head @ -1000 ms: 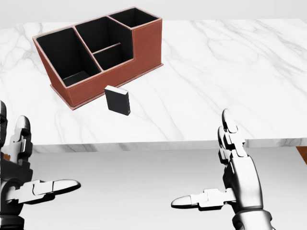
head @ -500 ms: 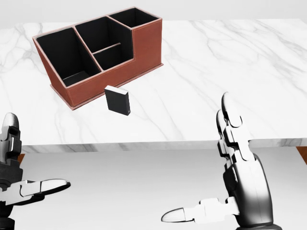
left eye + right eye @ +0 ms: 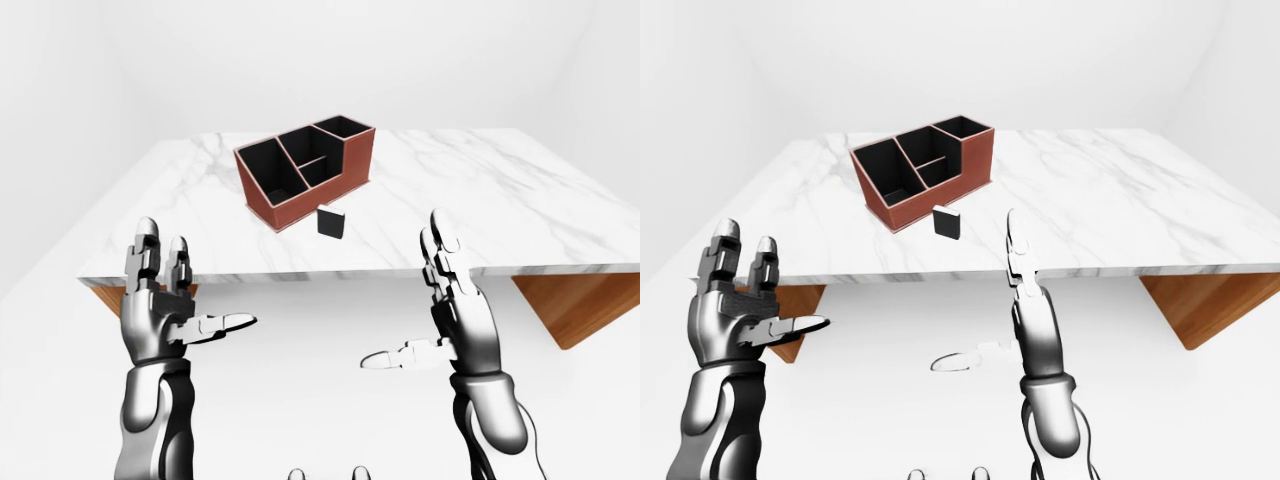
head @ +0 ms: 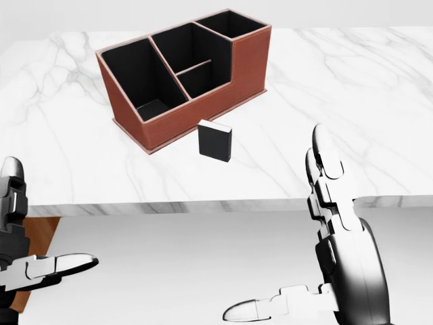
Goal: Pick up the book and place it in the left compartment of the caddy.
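A small black book [image 4: 216,141] stands upright on the white marble table [image 4: 338,101], just below the reddish-brown caddy [image 4: 186,74] in the head view. The caddy's left compartment [image 4: 139,81] is dark inside and nothing shows in it. Both hands hover below the table's near edge, apart from the book. My left hand [image 3: 175,315] is open with fingers up and thumb out to the right. My right hand [image 4: 308,271] is also open, fingers pointing up, thumb pointing left, holding nothing.
The caddy has several other compartments to the right of the left one. Wooden table supports show under the tabletop at the left [image 3: 105,298] and right [image 3: 570,305]. White floor and walls surround the table.
The whole head view has shifted: caddy and book now sit further right in the picture, so the camera moved left. Both hands stay open in much the same place.
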